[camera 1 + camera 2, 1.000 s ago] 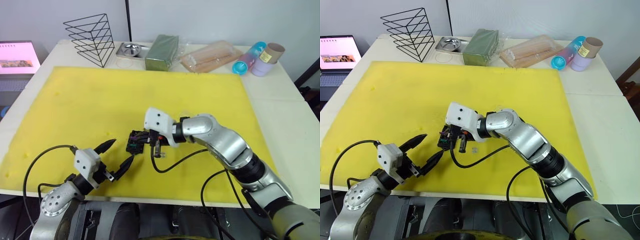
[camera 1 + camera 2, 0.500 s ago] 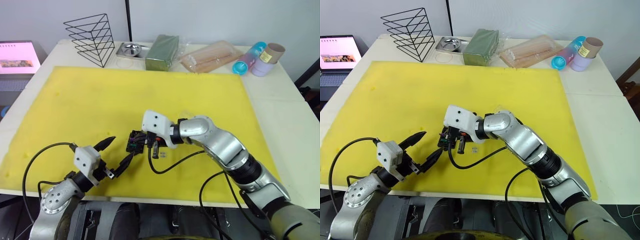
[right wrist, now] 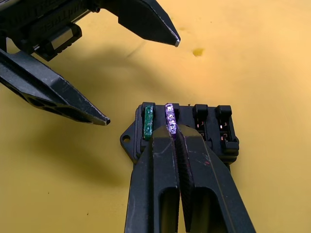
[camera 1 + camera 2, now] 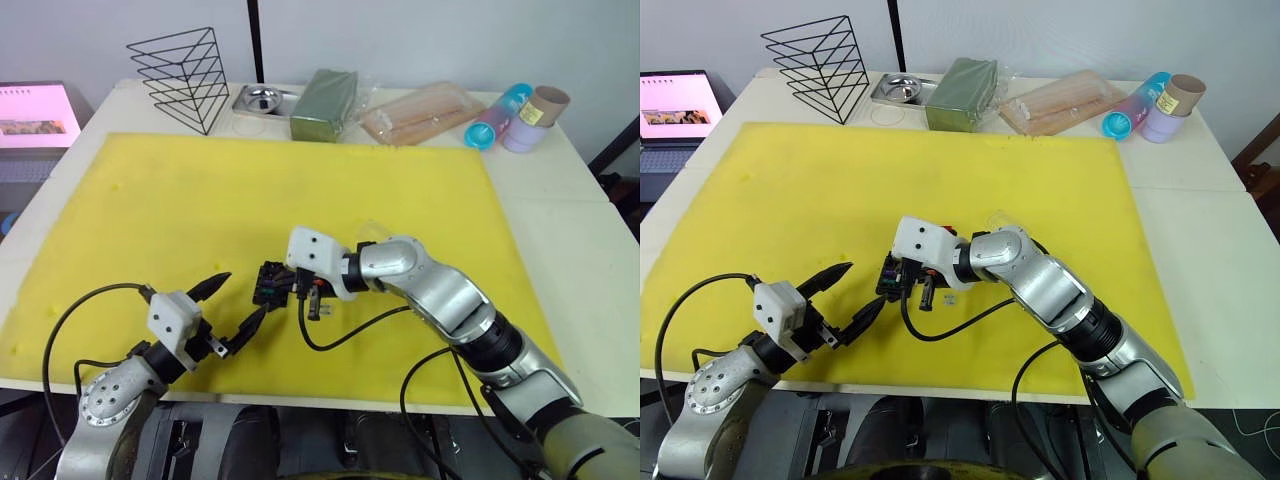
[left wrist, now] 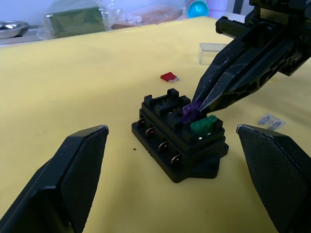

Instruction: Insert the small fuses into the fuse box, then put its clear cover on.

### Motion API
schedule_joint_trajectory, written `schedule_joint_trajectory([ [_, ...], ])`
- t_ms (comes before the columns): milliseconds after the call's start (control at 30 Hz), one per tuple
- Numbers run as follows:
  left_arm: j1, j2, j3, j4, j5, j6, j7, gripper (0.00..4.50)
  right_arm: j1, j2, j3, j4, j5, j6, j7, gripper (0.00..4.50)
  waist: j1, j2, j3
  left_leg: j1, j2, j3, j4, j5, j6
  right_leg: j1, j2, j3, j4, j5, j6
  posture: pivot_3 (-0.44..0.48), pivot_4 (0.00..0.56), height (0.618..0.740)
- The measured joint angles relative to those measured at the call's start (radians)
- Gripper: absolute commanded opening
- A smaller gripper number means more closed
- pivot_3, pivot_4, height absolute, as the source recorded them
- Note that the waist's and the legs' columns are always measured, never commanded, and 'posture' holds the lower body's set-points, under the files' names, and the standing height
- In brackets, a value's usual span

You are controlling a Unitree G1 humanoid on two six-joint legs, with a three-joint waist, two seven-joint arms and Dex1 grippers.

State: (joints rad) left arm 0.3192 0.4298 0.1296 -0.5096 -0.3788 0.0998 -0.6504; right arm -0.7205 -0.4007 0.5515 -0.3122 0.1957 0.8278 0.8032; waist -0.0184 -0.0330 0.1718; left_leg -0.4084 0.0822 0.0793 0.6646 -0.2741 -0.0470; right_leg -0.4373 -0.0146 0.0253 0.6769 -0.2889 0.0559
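The black fuse box [image 5: 165, 138] sits on the yellow mat [image 4: 200, 200], toward its front edge. A green fuse [image 5: 204, 125] stands in one slot and a purple fuse [image 3: 170, 115] in the slot beside it. My right gripper [image 3: 172, 130] is shut on the purple fuse, tips down on the box. My left gripper [image 4: 240, 298] is open just left of the box, touching nothing. A red fuse [image 5: 168, 76] and a pale grey fuse [image 5: 269, 120] lie loose on the mat. The clear cover [image 5: 214, 51] rests behind the box.
Along the table's far edge stand a black wire rack [image 4: 185, 75], a steel dish [image 4: 262, 98], a dark-green block [image 4: 325, 103], a clear packet of wooden sticks [image 4: 420, 112] and some cups [image 4: 515, 115]. A laptop [image 4: 35, 115] is at the far left.
My right gripper has stayed at the fuse box, its wrist shifting only slightly. The left gripper has barely moved.
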Motion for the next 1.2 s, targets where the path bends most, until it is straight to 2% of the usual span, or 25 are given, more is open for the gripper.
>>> schedule_joint_trajectory([
  [1200,0.002,-0.001,0.0,0.0,0.0,0.0,0.004,4.47,0.005,0.024,-0.018,0.004,0.013,0.027,-0.012,0.0,0.0,0.0,0.0,0.0,0.0,0.0,0.0,0.0,0.0,0.0,0.0,0.0,0.0,0.0,0.0,0.0,0.15,0.74],
])
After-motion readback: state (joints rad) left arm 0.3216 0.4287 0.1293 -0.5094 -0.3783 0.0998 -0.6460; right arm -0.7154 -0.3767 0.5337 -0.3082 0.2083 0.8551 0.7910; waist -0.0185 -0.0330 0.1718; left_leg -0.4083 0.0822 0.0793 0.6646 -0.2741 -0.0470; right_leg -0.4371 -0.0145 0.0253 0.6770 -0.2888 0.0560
